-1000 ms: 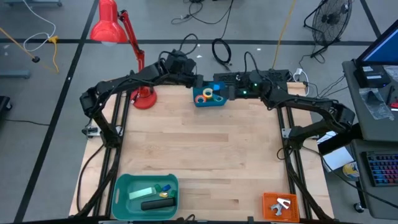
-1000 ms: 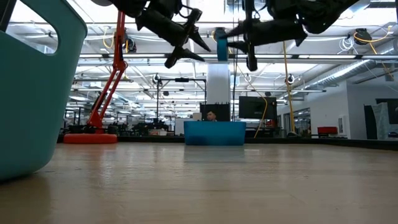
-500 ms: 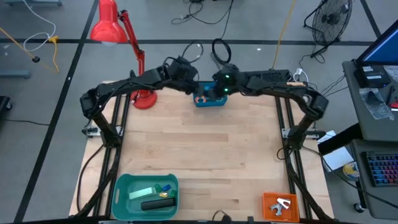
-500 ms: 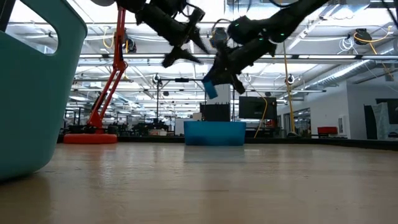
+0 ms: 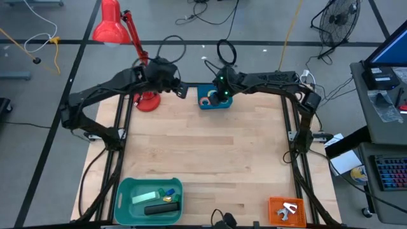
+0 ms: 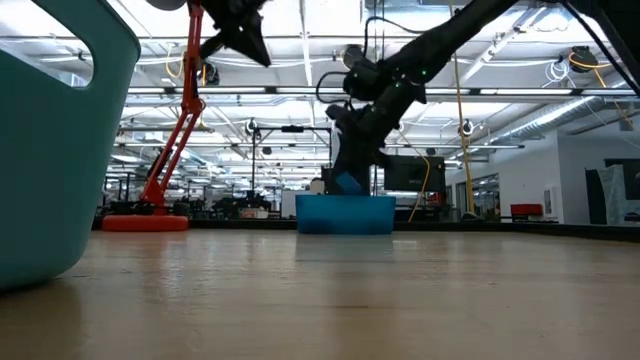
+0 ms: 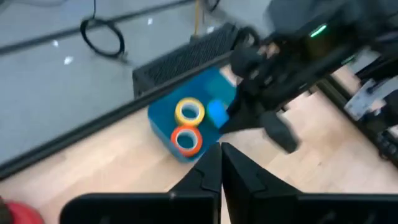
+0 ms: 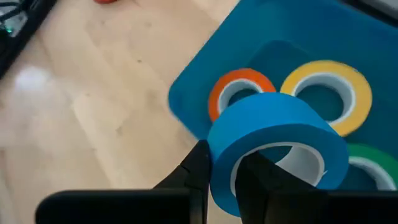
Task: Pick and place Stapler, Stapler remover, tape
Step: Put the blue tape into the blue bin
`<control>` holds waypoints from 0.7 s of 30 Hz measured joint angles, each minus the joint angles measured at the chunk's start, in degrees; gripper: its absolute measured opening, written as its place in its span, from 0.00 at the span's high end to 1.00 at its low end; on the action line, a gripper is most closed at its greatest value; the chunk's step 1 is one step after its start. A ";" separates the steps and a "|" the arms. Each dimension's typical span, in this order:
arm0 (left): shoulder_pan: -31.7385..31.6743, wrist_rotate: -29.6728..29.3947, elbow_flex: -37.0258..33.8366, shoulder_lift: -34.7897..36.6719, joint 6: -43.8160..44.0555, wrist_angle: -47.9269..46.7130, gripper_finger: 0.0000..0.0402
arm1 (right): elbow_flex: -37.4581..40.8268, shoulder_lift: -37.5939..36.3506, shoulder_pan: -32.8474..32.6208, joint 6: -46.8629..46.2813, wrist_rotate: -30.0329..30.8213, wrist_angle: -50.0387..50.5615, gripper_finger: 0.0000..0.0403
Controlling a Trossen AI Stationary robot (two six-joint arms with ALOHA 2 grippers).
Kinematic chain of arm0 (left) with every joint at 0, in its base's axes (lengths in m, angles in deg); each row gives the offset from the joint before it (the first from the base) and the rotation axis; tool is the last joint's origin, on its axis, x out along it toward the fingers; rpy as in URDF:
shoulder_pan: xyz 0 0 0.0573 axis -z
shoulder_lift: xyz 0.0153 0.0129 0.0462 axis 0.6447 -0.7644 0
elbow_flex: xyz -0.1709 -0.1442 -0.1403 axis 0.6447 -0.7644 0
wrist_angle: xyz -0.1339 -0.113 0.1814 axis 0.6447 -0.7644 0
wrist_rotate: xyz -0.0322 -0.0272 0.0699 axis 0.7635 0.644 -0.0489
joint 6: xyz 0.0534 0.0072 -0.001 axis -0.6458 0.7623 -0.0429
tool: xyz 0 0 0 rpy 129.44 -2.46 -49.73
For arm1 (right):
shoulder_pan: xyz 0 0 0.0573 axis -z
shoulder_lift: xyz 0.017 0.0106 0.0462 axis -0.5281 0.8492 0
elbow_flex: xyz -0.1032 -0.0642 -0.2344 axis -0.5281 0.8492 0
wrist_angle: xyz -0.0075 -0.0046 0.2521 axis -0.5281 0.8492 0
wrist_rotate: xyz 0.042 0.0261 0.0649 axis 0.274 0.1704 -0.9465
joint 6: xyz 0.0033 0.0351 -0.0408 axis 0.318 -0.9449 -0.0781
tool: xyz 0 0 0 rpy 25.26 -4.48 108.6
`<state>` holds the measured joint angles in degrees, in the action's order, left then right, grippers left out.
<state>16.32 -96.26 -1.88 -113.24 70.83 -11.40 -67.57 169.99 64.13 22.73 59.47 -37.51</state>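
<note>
While right fingers [image 8: 221, 171] pinch blue tape [image 8: 277, 146] over bin [image 8: 205, 81], left fingers [image 7: 221, 168] pressed together.

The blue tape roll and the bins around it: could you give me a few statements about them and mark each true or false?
1. The right end effector is shut on the blue tape roll. True.
2. The blue tape roll hangs over the teal bin. False: it is over the blue bin, at the table's far edge.
3. The orange roll and yellow roll lie in the blue bin. True.
4. The stapler lies on bare table. False: it is in the teal bin.
</note>
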 joint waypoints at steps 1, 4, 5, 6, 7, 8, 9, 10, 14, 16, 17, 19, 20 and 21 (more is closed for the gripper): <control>0.43 -0.69 0.00 0.60 -0.01 0.37 0.98 | 0.00 0.68 0.04 0.52 0.06 0.14 0.91; 1.52 -2.14 -0.02 2.07 -0.06 0.29 0.95 | -0.02 1.93 0.03 2.15 1.75 0.33 0.91; 1.83 -2.54 -0.02 2.29 -0.26 0.50 0.94 | -0.02 2.18 0.02 2.78 2.44 0.36 0.91; 2.23 -3.14 0.00 2.44 -0.38 0.52 0.94 | -0.02 2.28 0.01 3.35 3.56 -0.07 0.91; 2.54 -3.56 0.00 2.50 -0.42 0.06 0.94 | -0.02 2.28 0.00 3.68 4.64 -0.21 0.91; 2.71 -3.82 -0.01 2.49 -0.52 -0.46 0.94 | -0.02 2.26 0.00 3.93 5.25 -0.33 0.91; 2.90 -3.88 -0.02 2.47 -0.86 -0.71 0.94 | -0.02 2.21 0.00 4.08 6.16 -0.90 0.91; 3.12 -3.86 -0.02 2.46 -1.18 -0.78 0.95 | -0.02 2.21 0.00 4.44 7.42 -1.32 0.91; 3.95 -3.94 -0.02 2.44 -1.56 -0.99 0.98 | -0.02 2.26 0.04 6.06 9.22 -0.55 0.91; 4.14 -4.35 -0.02 2.43 -1.58 -1.00 0.99 | -0.02 2.33 0.03 5.98 8.97 -0.32 0.91; 4.14 -4.63 -0.02 2.43 -1.68 -1.01 0.99 | -0.02 2.75 -0.18 5.92 8.94 -0.57 0.91; 4.10 -4.91 -0.02 2.43 -1.81 -0.99 0.98 | -0.04 3.71 -0.54 5.39 8.76 -0.69 0.91; 4.10 -4.95 -0.02 2.43 -1.79 -1.03 0.97 | 0.00 4.12 -0.68 5.18 8.25 0.25 0.91; 4.08 -4.99 -0.02 2.41 -1.72 -1.03 0.96 | 0.07 4.56 -0.83 5.18 7.40 0.72 0.91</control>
<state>20.40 -101.24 -1.90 -110.83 69.11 -12.43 -67.50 174.55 63.30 27.92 66.87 -36.79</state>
